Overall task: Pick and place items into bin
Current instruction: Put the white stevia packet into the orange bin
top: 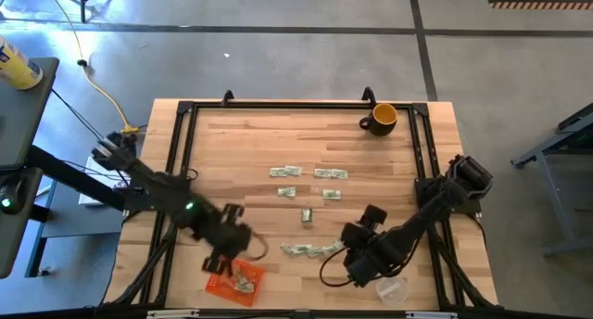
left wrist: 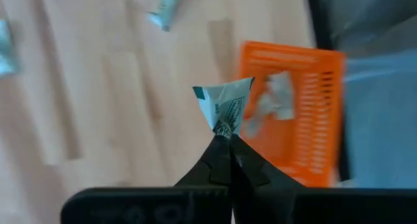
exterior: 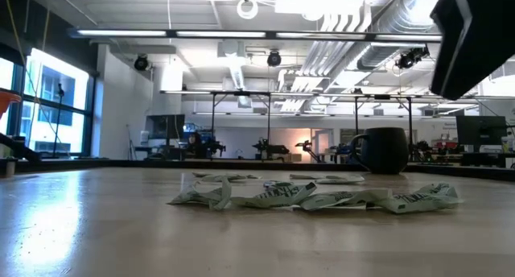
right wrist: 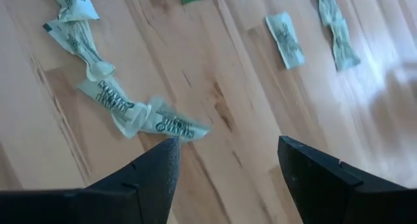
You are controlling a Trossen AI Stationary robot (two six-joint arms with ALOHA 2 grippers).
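Observation:
My left gripper [top: 225, 256] is shut on one pale green-and-white paper piece [left wrist: 225, 105], just beside the orange bin [top: 237, 282] at the table's near left. The bin [left wrist: 319, 126] holds a few crumpled pieces [left wrist: 272, 103]. My right gripper [top: 357, 261] is open and empty, low over the table at the near right. Its fingers [right wrist: 228, 146] stand just short of a row of pieces [right wrist: 98, 87] that lies flat on the wood [top: 310, 250]. More pieces lie mid-table [top: 285, 172], [top: 331, 173], [top: 307, 215]. My left gripper pinches the piece's narrow crumpled end [left wrist: 225, 129] between its two fingertips [left wrist: 215, 155]. The wider folded end [left wrist: 221, 94] sticks out beyond the tips. The piece is lifted clear of the table, next to the bin's edge.
A yellow-and-black mug [top: 382, 118] stands at the far right, and also shows in the low view [exterior: 385, 150]. A clear plastic cup [top: 394, 289] lies near the right gripper at the near edge. A black frame [top: 185, 110] runs round the table top.

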